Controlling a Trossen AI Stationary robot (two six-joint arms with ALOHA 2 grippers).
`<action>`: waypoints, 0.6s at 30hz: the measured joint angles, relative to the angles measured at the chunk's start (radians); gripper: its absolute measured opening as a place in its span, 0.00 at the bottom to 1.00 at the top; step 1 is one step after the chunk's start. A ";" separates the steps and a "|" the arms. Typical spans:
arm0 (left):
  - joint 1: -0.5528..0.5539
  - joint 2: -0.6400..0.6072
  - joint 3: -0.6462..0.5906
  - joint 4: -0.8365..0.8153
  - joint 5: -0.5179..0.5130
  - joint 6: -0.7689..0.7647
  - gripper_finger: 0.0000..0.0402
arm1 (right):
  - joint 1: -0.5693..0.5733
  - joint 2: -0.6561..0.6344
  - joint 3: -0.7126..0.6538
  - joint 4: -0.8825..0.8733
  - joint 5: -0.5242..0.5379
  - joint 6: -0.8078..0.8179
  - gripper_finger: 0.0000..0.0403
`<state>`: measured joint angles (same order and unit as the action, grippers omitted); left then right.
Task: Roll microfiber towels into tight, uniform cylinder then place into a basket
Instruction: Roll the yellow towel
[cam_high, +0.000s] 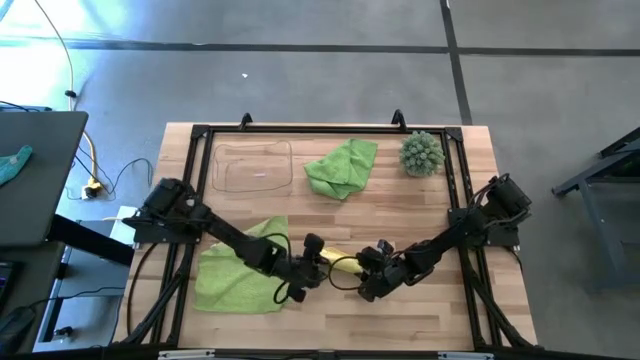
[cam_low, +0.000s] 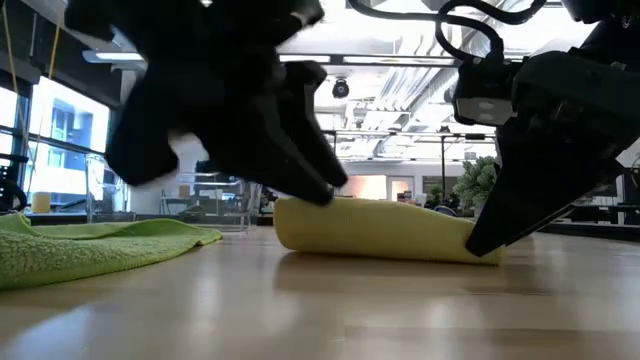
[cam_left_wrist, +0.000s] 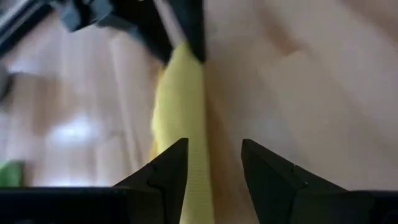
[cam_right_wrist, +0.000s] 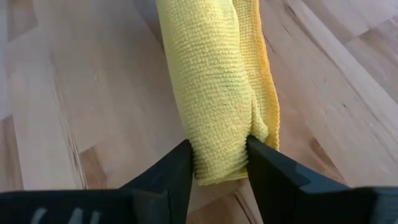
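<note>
The yellow microfiber towel (cam_high: 341, 263) lies rolled into a cylinder on the wooden table, left to right, near the front middle. My right gripper (cam_right_wrist: 221, 163) is shut on its right end. My left gripper (cam_left_wrist: 214, 165) stands open at the roll's left end (cam_low: 300, 215), with its fingers higher than the roll. One lime green towel (cam_high: 240, 270) lies spread at the front left. Another (cam_high: 342, 167) lies crumpled at the far middle. The clear basket (cam_high: 252, 165) stands at the far left. My left gripper slants down from the table's left toward the roll's left end (cam_left_wrist: 186, 134). One finger (cam_left_wrist: 169, 171) hangs above the roll. The other (cam_left_wrist: 261, 168) stands clear of it over bare wood. My right gripper pinches the roll's right end (cam_right_wrist: 219, 146) between its two fingers. It slants down from the table's right, with the fingers pointing along the roll. The cloth is squeezed narrow between the pads, several layers together. The roll lies on the table.
A spiky green ball plant (cam_high: 422, 153) stands at the far right corner. A black frame (cam_high: 205, 135) runs around the table's edge. Bare wood (cam_high: 400, 320) lies in front of the roll and between it and the far towel.
</note>
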<state>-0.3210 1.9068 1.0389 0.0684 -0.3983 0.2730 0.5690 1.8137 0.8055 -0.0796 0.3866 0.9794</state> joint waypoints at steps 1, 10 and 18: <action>0.000 0.007 -0.001 -0.005 -0.026 0.000 0.35 | 0.000 0.000 0.000 0.001 0.000 0.000 0.34; 0.058 0.084 0.000 0.010 -0.006 -0.112 0.35 | 0.000 0.000 -0.001 0.000 0.002 -0.029 0.34; 0.151 0.097 0.005 0.010 0.286 -0.356 0.35 | 0.003 -0.129 -0.012 -0.149 -0.046 -0.123 0.37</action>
<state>-0.1697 2.0037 1.0439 0.0784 -0.1120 -0.0826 0.5719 1.6852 0.7939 -0.2284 0.3402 0.8564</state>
